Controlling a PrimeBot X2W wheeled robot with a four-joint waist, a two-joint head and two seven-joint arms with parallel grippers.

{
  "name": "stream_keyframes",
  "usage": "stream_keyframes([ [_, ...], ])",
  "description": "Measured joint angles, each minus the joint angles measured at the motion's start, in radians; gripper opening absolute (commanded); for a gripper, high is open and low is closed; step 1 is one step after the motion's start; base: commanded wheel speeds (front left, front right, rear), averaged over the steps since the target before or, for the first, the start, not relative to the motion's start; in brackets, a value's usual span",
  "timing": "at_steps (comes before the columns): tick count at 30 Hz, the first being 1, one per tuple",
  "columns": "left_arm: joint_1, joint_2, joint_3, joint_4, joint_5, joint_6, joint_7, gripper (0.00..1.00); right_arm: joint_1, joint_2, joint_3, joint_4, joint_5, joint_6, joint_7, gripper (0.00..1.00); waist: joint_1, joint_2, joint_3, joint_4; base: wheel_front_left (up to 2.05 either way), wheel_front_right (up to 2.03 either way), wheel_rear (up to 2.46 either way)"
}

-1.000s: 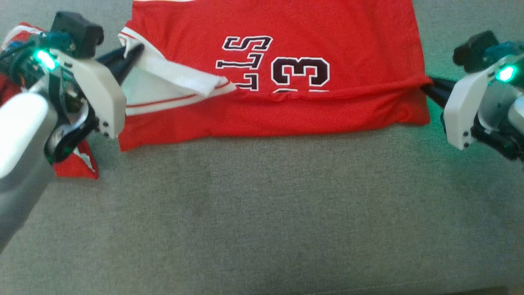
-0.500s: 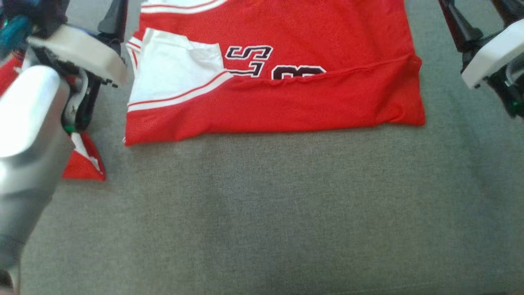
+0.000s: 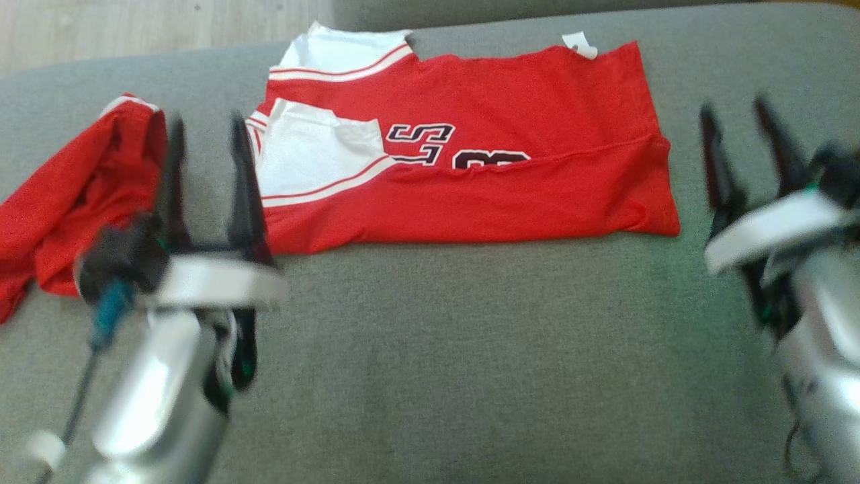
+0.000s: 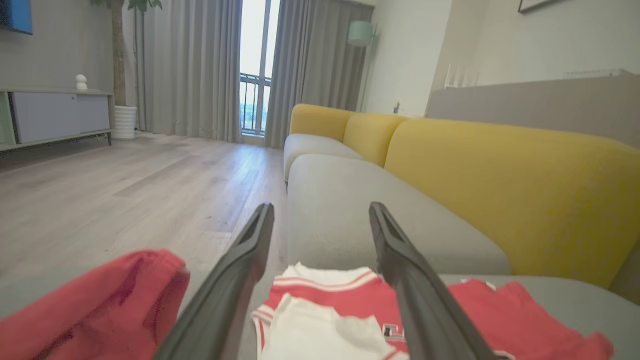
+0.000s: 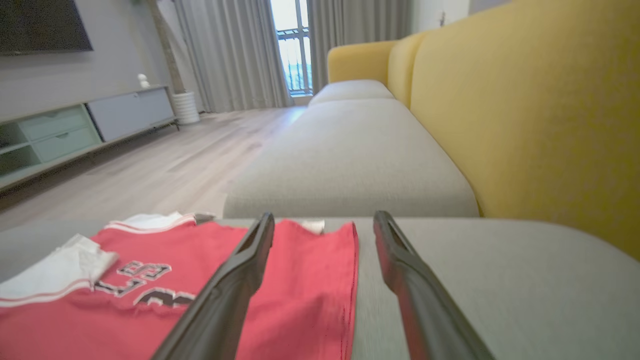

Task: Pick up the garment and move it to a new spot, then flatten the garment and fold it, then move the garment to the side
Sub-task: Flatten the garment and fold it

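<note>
Released garment point(image 3: 470, 195); left gripper point(image 3: 206, 123), right gripper point(image 3: 732, 106) beside its edges, fingers point(image 3: 245, 181) wide; cushion point(image 3: 470, 349) bare nearside.

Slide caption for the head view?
Jaws open, left gripper and right gripper flank the part-folded red jersey on the grey cushion.

Flat on the grey fabric sofa seat point(image 3: 470, 376), toward its far edge: folded red and white sports jersey point(image 3: 484, 195), near long edge facing the robot. Left of it and apart, by the seat's left edge: crumpled red cloth garment point(image 3: 67, 195). Between those two, just beside the jersey's left edge: left end effector point(image 3: 206, 124). Right of the jersey's right edge, clear of it: right end effector point(image 3: 734, 107). Beyond the seat's far left corner: pale wooden floor point(image 3: 134, 27).
</note>
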Motion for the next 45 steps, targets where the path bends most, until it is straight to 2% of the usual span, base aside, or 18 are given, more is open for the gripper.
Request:
stream_keyframes([
  [4,0.138,-0.050,0.030,0.008,0.067,-0.029,0.000,1.00,0.159,0.102,-0.141,-0.030,-0.130,0.000,0.000,1.00,0.0000,0.0000,-0.027,0.004,0.00,0.00,0.00],
  [9,0.230,-0.122,0.127,0.034,0.094,-0.053,0.000,1.00,0.259,0.220,-0.298,-0.105,-0.303,0.000,0.000,1.00,0.0002,0.0000,-0.042,-0.005,0.00,0.00,0.00],
  [13,0.249,-0.142,0.182,0.053,0.155,-0.079,0.000,1.00,0.316,0.280,-0.335,-0.149,-0.366,0.000,0.000,1.00,0.0002,0.0000,-0.042,-0.016,0.00,0.00,0.00],
  [17,0.241,-0.149,0.211,0.099,0.203,-0.087,0.000,1.00,0.324,0.295,-0.339,-0.187,-0.388,0.000,0.001,1.00,0.0002,0.0000,-0.031,-0.030,0.00,0.00,0.00],
  [20,0.223,-0.149,0.229,0.192,0.213,-0.054,0.002,1.00,0.322,0.297,-0.343,-0.212,-0.395,0.000,0.006,1.00,0.0003,0.0000,-0.015,-0.041,0.00,0.00,0.00],
  [22,0.199,-0.147,0.229,0.247,0.221,-0.043,0.027,1.00,0.320,0.301,-0.342,-0.222,-0.395,0.000,0.007,1.00,0.0003,0.0000,-0.004,-0.050,0.00,0.00,0.00],
  [32,0.037,-0.112,0.211,0.458,0.237,-0.044,0.201,1.00,0.293,0.309,-0.337,-0.246,-0.395,0.000,0.014,1.00,0.0004,0.0000,0.068,-0.087,0.00,0.00,0.00],
  [36,0.017,-0.101,0.194,0.488,0.245,-0.045,0.247,1.00,0.283,0.310,-0.333,-0.246,-0.395,0.000,0.014,1.00,0.0003,0.0000,0.083,-0.098,0.00,0.00,0.00],
  [38,-0.003,-0.099,0.184,0.495,0.244,-0.062,0.270,1.00,0.283,0.310,-0.334,-0.243,-0.394,0.000,0.014,1.00,0.0004,0.0000,0.086,-0.098,0.00,0.00,0.00],
  [39,-0.009,-0.099,0.180,0.499,0.244,-0.072,0.277,0.58,0.282,0.310,-0.333,-0.239,-0.394,0.000,0.014,1.00,0.0004,0.0000,0.087,-0.097,0.00,0.00,0.00],
  [40,-0.010,-0.099,0.177,0.499,0.244,-0.082,0.279,0.00,0.281,0.311,-0.334,-0.233,-0.394,0.000,0.014,1.00,0.0003,0.0000,0.087,-0.096,0.00,0.00,0.00],
  [45,-0.007,-0.114,0.152,0.479,0.244,-0.108,0.227,0.00,0.249,0.312,-0.357,-0.166,-0.395,0.000,0.073,1.00,0.0004,0.0000,0.084,-0.076,0.00,0.00,0.00],
])
